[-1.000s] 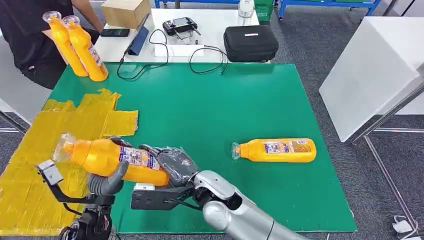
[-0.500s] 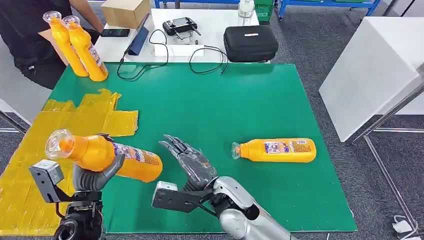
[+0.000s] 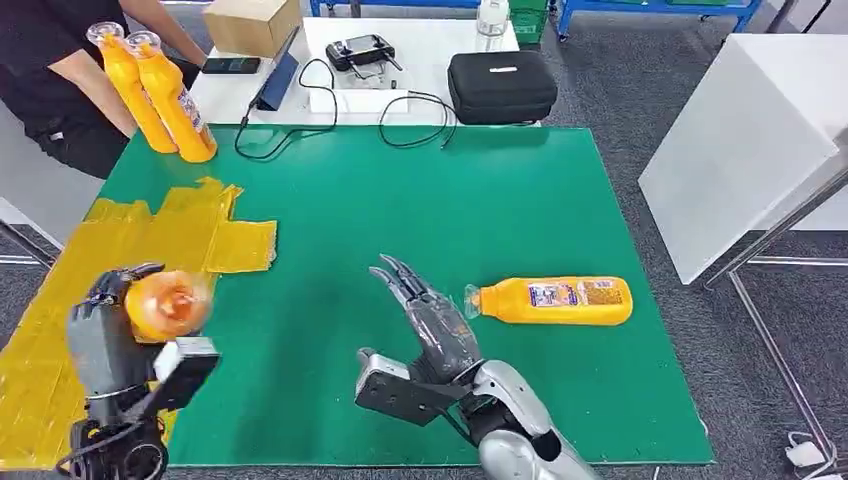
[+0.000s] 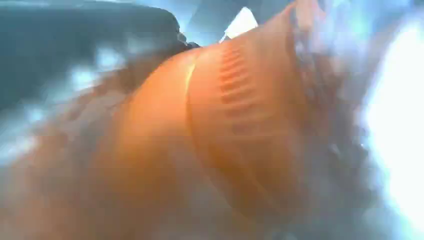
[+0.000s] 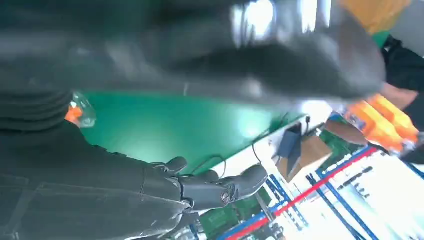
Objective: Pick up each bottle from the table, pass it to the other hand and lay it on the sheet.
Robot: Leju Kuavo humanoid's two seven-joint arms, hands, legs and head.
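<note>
Handling note: orange bottle (image 3: 165,303) gripped in my left hand (image 3: 105,335), above the yellow sheet (image 3: 60,290).

My right hand (image 3: 432,318) is empty, fingers spread, just beside the cap of the second orange bottle (image 3: 553,300) lying on the green table (image 3: 420,200). I judge these bottles rigid plastic, smooth, full and moderately heavy; I take hold at the labelled mid-body, never the narrow neck, as the round body may roll.

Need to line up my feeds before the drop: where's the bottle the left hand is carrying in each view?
Head view: held bottle at lower left, in the left hand, above the yellow sheet.
Left wrist view: blurred orange body up close.
Right wrist view: not in it.
Shared landmark: green table.
</note>
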